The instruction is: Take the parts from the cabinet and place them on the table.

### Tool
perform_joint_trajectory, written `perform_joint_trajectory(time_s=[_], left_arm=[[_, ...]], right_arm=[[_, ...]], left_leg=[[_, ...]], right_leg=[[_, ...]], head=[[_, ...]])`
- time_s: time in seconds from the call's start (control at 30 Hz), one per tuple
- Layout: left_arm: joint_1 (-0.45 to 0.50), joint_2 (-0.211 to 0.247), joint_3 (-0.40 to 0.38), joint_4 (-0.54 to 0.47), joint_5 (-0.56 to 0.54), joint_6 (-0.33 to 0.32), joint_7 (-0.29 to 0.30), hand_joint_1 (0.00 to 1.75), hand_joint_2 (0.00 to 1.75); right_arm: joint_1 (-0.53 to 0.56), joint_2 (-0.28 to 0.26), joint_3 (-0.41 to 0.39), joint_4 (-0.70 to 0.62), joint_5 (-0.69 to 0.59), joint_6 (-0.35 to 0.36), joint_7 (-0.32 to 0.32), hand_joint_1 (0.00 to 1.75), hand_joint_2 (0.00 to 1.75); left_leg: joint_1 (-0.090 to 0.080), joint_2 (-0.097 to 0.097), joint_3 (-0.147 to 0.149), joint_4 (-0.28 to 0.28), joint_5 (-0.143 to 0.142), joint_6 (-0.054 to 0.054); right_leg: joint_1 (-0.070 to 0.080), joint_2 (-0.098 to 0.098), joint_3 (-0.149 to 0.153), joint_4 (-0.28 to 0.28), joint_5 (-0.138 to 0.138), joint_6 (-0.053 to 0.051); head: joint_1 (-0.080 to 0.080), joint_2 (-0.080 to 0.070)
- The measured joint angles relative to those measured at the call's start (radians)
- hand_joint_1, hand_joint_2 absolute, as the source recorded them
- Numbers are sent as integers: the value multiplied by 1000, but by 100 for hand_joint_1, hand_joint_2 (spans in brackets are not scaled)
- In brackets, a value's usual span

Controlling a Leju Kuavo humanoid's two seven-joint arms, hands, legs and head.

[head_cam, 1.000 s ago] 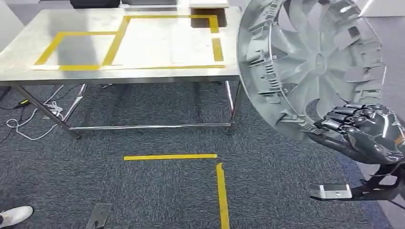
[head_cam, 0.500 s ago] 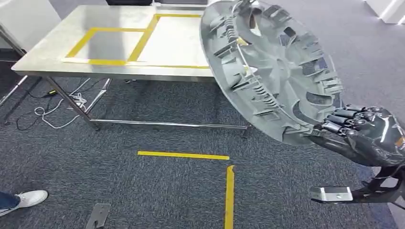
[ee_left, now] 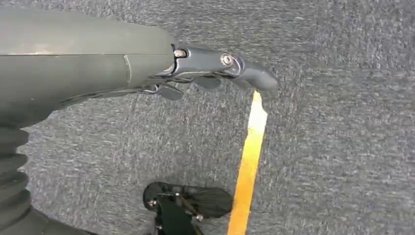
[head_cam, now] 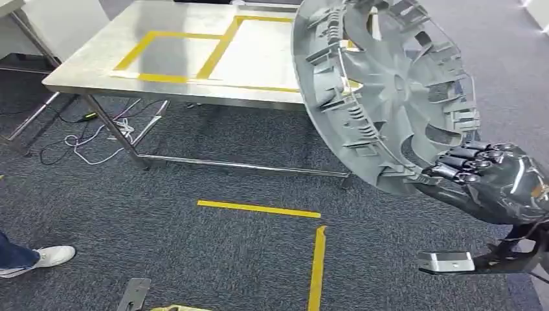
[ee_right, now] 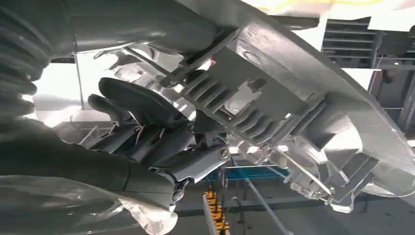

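Here the right hand point(head_cam: 492, 178) grips a large grey wheel cover point(head_cam: 388, 91) by its lower rim, fingers point(head_cam: 463, 159) curled over the edge. The cover is held up in the air, tilted, its ribbed inner side with clips and spokes facing the head camera. In the head view it overlaps the right end of the counter point(head_cam: 175, 87), but whether it is over the counter or short of it cannot be told. In the right wrist view the same hand point(ee_right: 161, 142) shows close up, dark fingers point(ee_right: 132, 100) wrapped against the cover's point(ee_right: 303, 98) ribbed rim.

The counter is a steel top on metal legs, marked with yellow tape point(head_cam: 178, 58) in two adjoining rectangles. Cables point(head_cam: 97, 133) lie on the carpet point(head_cam: 194, 253) under its left end. Nearer the robot, two yellow tape strips point(head_cam: 259, 208) form an open corner on the carpet. A person's white shoe point(head_cam: 48, 257) shows at the left edge of the head view.

The left hand point(ee_left: 215, 71) hangs above the carpet point(ee_left: 342, 147) with nothing in it. One of its fingers reaches out over a yellow floor strip point(ee_left: 249, 161), and the dark fingers point(ee_left: 169, 90) beneath it look loosely extended rather than curled in.
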Motion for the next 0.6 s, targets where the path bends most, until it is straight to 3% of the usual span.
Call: perform_joint_trajectory(time_s=[0.07,0.17,0.2,0.23,0.27,0.33,0.37,0.4,0.5,0.6], left_arm=[[0,1,-2,0,0,-12,-4,0,175],[-3,1,-6,0,0,-34,-17,0,175],[-2,1,-7,0,0,-37,-17,0,175],[-1,1,-7,0,0,-38,-17,0,175],[-1,1,-7,0,0,-38,-17,0,175],[-1,0,-8,0,0,-38,-17,0,175],[-2,0,-9,0,0,-38,-17,0,175],[-3,1,-10,0,0,-38,-17,0,175],[0,1,-12,0,0,-39,-17,0,175],[0,1,-12,0,0,-39,-17,0,175]], right_arm=[[0,0,0,0,0,0,0,175,175],[0,0,0,0,-1,1,0,175,175],[0,0,0,0,-1,2,0,175,175],[1,0,1,1,-1,3,0,175,175],[0,0,1,2,-2,3,0,175,175],[0,0,1,2,-2,4,0,175,175],[0,0,1,2,-2,4,0,175,175],[-3,0,1,2,-3,5,-1,175,175],[-3,0,0,3,-3,8,-1,175,175],[-3,0,0,3,-3,8,-1,175,175]], left_leg=[[8,0,6,-12,9,14],[7,-2,6,-12,5,25],[6,-2,6,-12,4,26],[6,-4,8,-12,4,26],[6,-6,10,-12,3,27],[7,-10,18,-11,-2,23],[7,-11,21,-10,-6,18],[-1,-13,15,-4,-9,12],[2,-14,10,-7,-6,2],[2,-14,10,-7,-6,2]], right_leg=[[-2,10,-11,14,-16,12],[-3,28,-119,233,-119,17],[-3,29,-150,289,-134,18],[-3,29,-169,313,-127,19],[-3,29,-156,280,-93,19],[-4,29,-77,117,-2,15],[-5,30,-36,29,24,14],[0,32,-12,9,8,13],[2,33,-18,9,3,4],[2,33,-18,9,3,4]], head=[[1,0],[6,0],[5,0],[5,0],[5,0],[5,0],[6,0],[6,0],[2,0],[2,0]])
